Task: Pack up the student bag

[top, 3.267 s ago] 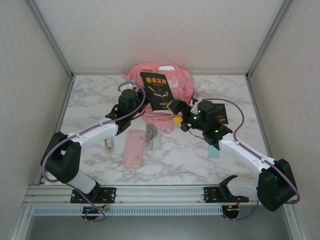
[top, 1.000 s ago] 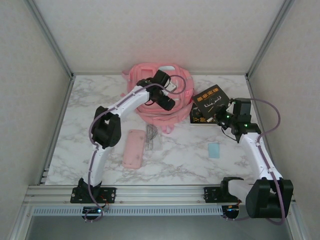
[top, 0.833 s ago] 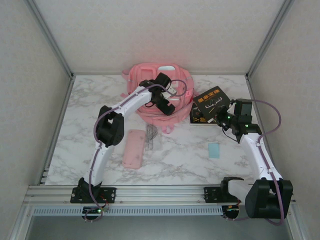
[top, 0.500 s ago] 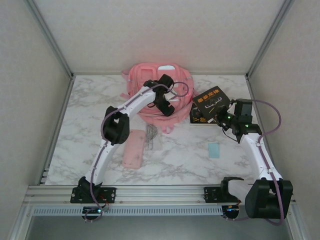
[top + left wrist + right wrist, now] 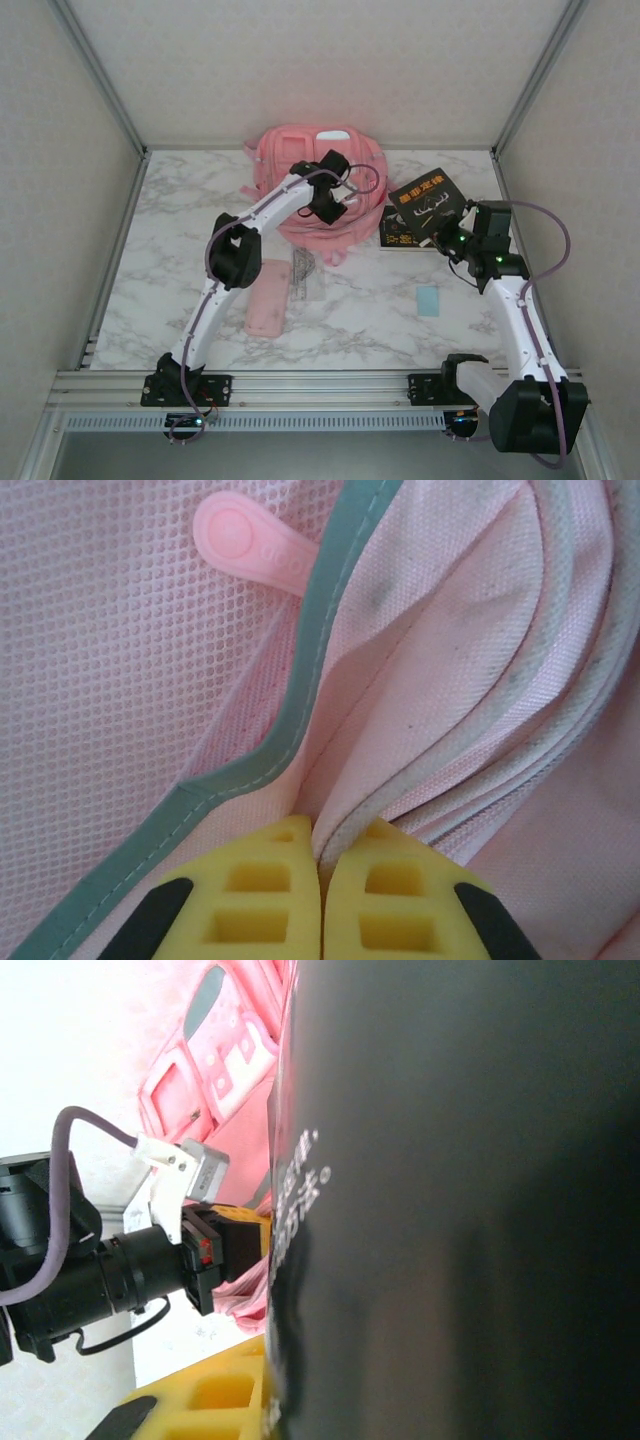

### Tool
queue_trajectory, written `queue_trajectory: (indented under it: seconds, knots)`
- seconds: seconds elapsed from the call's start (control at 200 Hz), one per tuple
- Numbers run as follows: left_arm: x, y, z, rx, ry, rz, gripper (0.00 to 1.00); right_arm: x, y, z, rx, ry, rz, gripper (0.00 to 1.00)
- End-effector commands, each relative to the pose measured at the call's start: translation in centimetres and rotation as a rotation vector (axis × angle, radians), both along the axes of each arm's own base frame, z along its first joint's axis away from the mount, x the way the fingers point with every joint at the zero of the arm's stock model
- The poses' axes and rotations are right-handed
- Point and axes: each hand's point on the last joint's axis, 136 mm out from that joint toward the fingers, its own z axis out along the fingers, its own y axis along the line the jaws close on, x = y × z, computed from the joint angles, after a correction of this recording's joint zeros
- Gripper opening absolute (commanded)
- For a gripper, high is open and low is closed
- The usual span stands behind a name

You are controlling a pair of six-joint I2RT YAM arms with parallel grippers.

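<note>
Left hand (image 5: 320, 865) clenched on student bag (image 5: 290, 150) fabric, right hand (image 5: 440, 235) grasping black book (image 5: 424, 203), marble table (image 5: 170, 240), pale walls (image 5: 330, 60).

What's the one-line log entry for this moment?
left gripper: shut on student bag fabric edge | right gripper: shut on black book, right of bag | packing: book not yet inside

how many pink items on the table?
2: large soft pink fabric backpack at the back centre; small flat pink pencil case near the front left. More could be hidden under the backpack.
</note>
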Motion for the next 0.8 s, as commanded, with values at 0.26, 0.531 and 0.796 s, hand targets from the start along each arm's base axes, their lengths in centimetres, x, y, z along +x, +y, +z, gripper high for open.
queue_trajectory:
  seconds: [0.26,0.531,0.796]
  knots:
    - [2.8,3.7,11.5,-0.309,-0.019,0.345,0.00,-0.2,-0.8,3.9,-0.101,-0.137,0.024,0.00]
    - [3.1,3.3,16.5,-0.525,0.026,0.415,0.00,-1.0,1.1,3.9,-0.001,-0.123,0.100,0.00]
    - [4.0,2.6,17.3,-0.590,0.032,0.440,0.00,0.6,5.8,3.0,0.193,-0.149,0.177,0.00]
